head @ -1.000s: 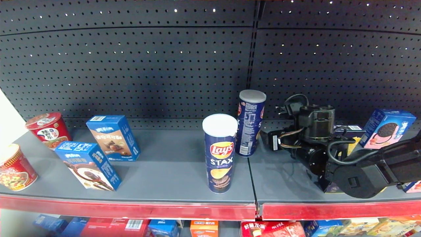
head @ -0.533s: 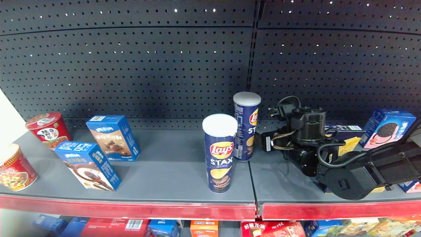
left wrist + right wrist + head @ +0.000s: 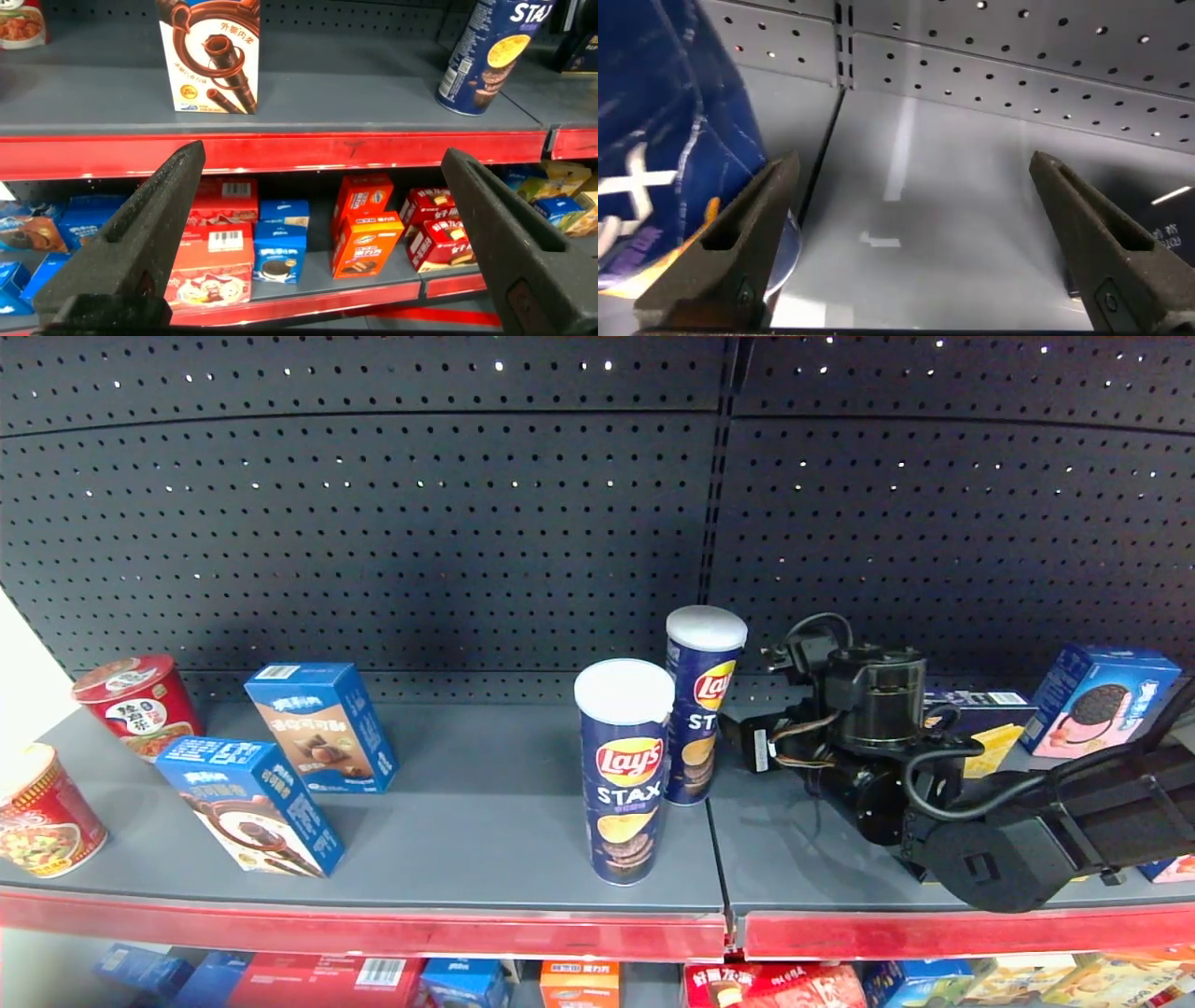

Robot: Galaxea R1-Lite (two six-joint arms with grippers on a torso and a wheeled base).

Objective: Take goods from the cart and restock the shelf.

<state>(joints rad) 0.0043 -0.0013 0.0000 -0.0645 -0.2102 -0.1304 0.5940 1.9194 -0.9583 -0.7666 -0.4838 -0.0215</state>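
Two dark blue chip cans stand upright on the grey shelf (image 3: 485, 831). The front can (image 3: 624, 770) is near the shelf's middle. The rear can (image 3: 702, 705) stands just behind it to the right, logo facing forward. My right gripper (image 3: 744, 747) is at the rear can's right side, low over the shelf. In the right wrist view this gripper (image 3: 915, 177) is open, with the rear can (image 3: 663, 177) beside one finger (image 3: 738, 252) and bare shelf between the fingers. My left gripper (image 3: 318, 233) is open and holds nothing, in front of the shelf's red edge (image 3: 299, 149).
Two blue chocolate boxes (image 3: 322, 726) (image 3: 250, 805) and two red noodle cups (image 3: 138, 702) (image 3: 39, 814) stand on the left. A blue cookie box (image 3: 1102, 700) and dark navy cracker boxes (image 3: 990, 728) lie to the right. Boxes (image 3: 364, 224) fill the lower shelf.
The rear can has turned so its logo faces forward, and it has shifted slightly left toward the front can. My right arm has moved left with it.
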